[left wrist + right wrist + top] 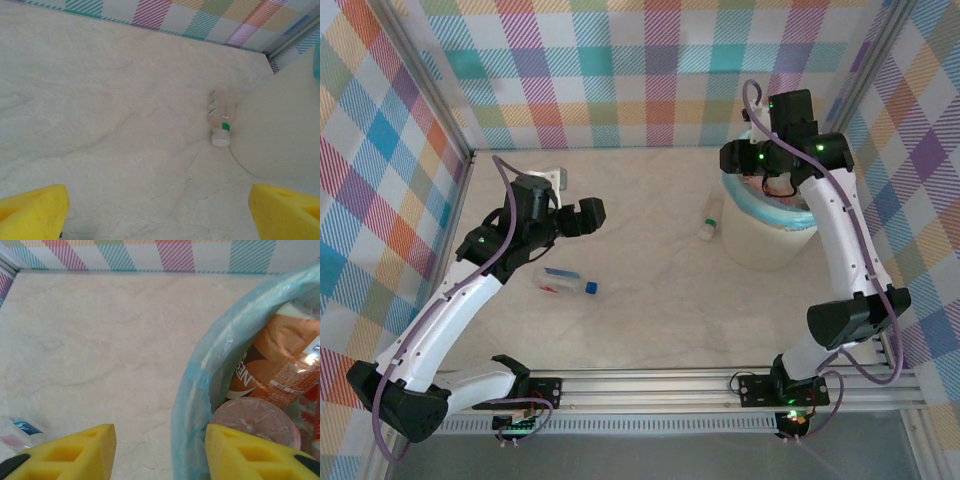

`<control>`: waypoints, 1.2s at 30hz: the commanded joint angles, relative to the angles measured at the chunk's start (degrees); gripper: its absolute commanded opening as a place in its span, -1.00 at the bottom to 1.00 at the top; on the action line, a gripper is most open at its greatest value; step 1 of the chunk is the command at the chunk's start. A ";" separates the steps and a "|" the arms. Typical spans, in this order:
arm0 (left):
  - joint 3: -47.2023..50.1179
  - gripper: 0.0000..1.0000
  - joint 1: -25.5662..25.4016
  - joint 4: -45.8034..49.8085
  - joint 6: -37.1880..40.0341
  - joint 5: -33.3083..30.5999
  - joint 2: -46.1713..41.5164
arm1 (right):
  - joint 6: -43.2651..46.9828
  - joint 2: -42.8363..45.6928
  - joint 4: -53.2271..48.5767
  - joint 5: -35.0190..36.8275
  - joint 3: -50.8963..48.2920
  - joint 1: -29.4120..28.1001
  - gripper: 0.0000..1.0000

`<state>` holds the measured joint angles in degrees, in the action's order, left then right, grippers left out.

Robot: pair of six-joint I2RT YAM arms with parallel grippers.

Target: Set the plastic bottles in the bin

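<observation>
- Bottles on the table: the nearest, with a blue cap, lies on its side well left of the bin. It looks empty, so it is probably light, thin-walled and quick to roll or dent. A gentle pinch across mid-body should suit it.
- Left gripper hangs left of the bin, just beyond that bottle, with its jaws spread wide and nothing in them.
- Bottle with a white cap lies just beside the bin's left wall, cap end nearer the arms. It is smooth and round, so a grip over the label should slip least.
- Right gripper is over the bin's far-left rim, jaws apart and empty.
- More bottles lie inside the bin, one with a brown label.
</observation>
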<state>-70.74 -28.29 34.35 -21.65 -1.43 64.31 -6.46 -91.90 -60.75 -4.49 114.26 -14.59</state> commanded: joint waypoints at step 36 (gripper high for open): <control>22.60 1.00 32.73 9.82 -6.64 -1.55 -22.71 | 10.95 -43.27 24.30 -10.05 5.58 -44.69 0.75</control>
<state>-48.10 3.46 41.10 -30.06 1.08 42.83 1.85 -133.60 -37.58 -10.70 117.14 -58.00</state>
